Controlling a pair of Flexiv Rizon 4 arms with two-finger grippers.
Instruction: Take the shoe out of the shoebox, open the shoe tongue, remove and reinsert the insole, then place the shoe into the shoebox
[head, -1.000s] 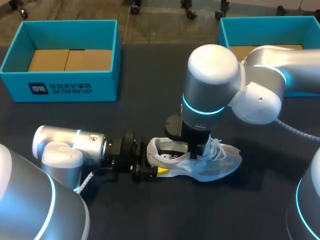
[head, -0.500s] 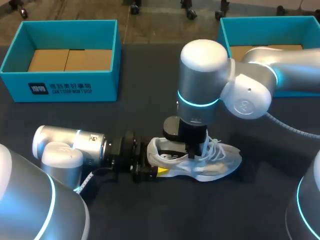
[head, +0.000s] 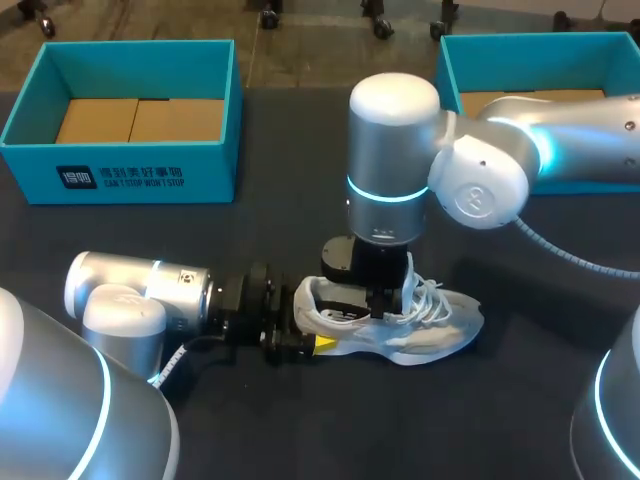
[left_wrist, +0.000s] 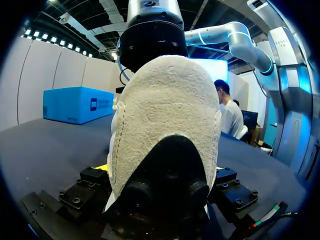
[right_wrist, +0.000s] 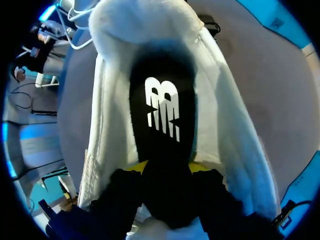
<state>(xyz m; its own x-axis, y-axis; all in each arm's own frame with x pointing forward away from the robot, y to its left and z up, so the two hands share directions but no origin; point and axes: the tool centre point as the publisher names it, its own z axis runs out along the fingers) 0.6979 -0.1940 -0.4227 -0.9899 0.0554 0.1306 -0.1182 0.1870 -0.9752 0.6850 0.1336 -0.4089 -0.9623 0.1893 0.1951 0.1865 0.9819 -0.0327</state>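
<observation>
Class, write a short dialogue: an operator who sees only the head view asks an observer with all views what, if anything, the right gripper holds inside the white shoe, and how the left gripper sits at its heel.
Operator: The right arm hides the opening of the shoe. Is the right gripper holding anything?
Observer: Yes: the right wrist view shows it shut on a black insole with a white logo, a yellow tip on each side.
Operator: And the heel?
Observer: In the left wrist view it stands upright between the fingers of the left gripper, a black patch low on it.
</observation>
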